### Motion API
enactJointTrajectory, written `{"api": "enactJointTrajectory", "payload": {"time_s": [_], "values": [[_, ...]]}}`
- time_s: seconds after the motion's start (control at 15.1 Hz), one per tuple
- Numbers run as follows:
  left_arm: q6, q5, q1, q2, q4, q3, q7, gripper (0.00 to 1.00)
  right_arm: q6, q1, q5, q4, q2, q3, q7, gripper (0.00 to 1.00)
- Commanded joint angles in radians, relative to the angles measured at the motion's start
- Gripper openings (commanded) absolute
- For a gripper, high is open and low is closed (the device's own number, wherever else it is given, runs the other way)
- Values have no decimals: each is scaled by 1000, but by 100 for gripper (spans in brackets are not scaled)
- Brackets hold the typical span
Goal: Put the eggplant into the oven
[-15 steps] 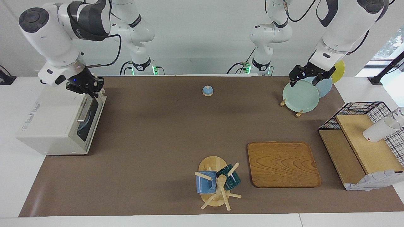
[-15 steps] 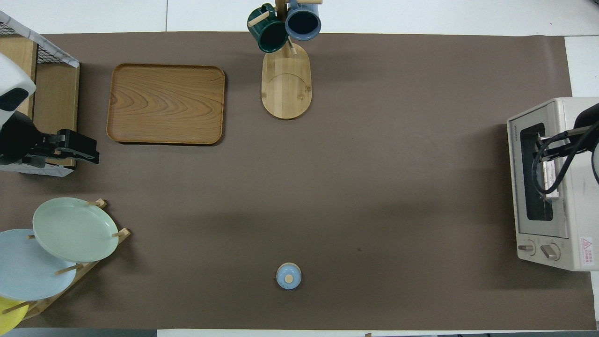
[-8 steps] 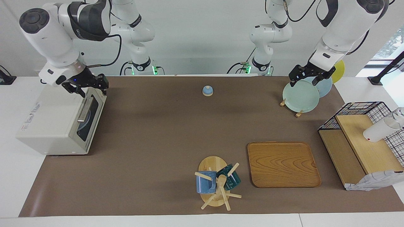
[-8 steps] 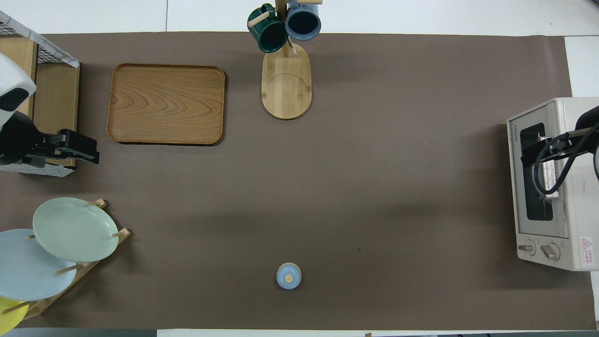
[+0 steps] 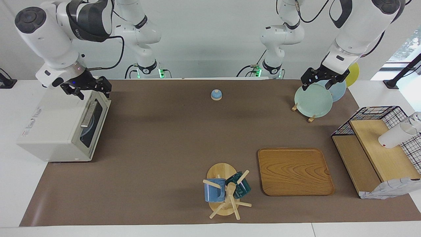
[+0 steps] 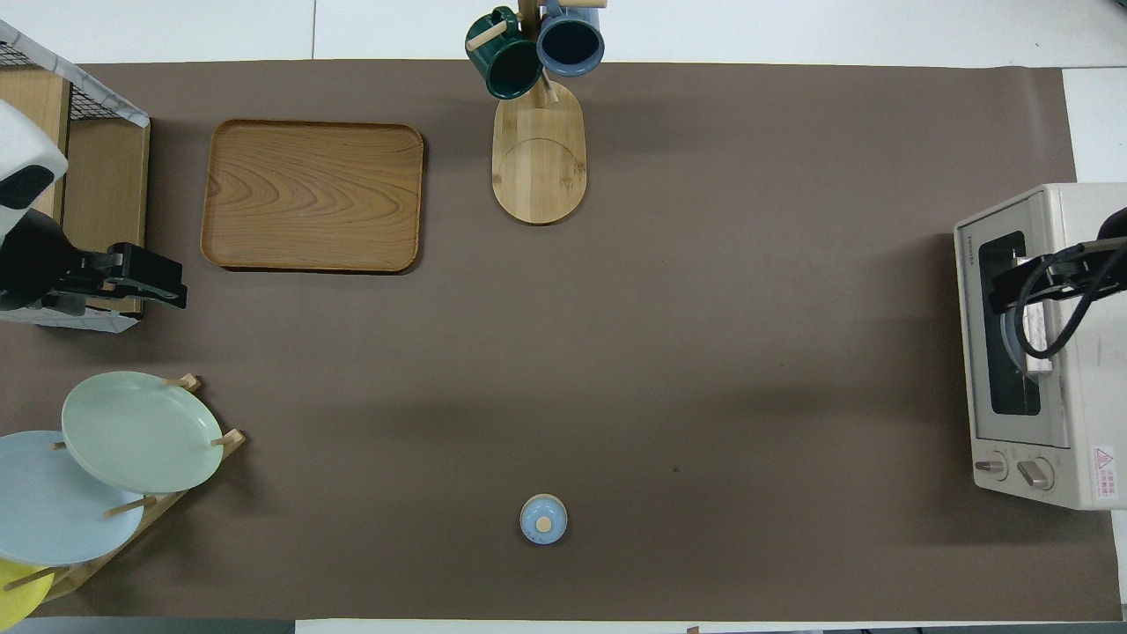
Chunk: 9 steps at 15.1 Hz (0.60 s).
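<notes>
The off-white oven (image 5: 56, 128) stands at the right arm's end of the table with its glass door shut and the bar handle (image 5: 87, 115) up against it; it also shows in the overhead view (image 6: 1048, 343). A blue plate shows dimly through the glass. The eggplant is hidden. My right gripper (image 5: 90, 89) is open and empty, in the air just over the oven's top at the door edge (image 6: 1012, 286). My left gripper (image 5: 317, 84) is open and empty and waits in the air beside the plate rack (image 6: 150, 282).
A plate rack with a green plate (image 5: 313, 100), a pale blue one and a yellow one stands at the left arm's end. A small blue lidded knob (image 5: 216, 94), a wooden tray (image 5: 295, 171), a mug tree (image 5: 227, 194) and a wire-and-wood shelf (image 5: 378, 148) are on the brown mat.
My right gripper has lifted off the top edge of the oven door and drawn back over the oven's top. The left arm has not moved.
</notes>
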Motion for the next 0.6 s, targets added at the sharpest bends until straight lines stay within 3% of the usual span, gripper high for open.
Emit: {"api": "enactJointTrajectory", "payload": {"time_s": [0.0, 0.53], "values": [[-14, 16, 11, -2, -1, -11, 3, 100, -35, 1, 33, 35, 9, 1, 23, 100], [-14, 16, 11, -2, -1, -11, 2, 100, -17, 2, 51, 75, 29, 0, 26, 100]]}}
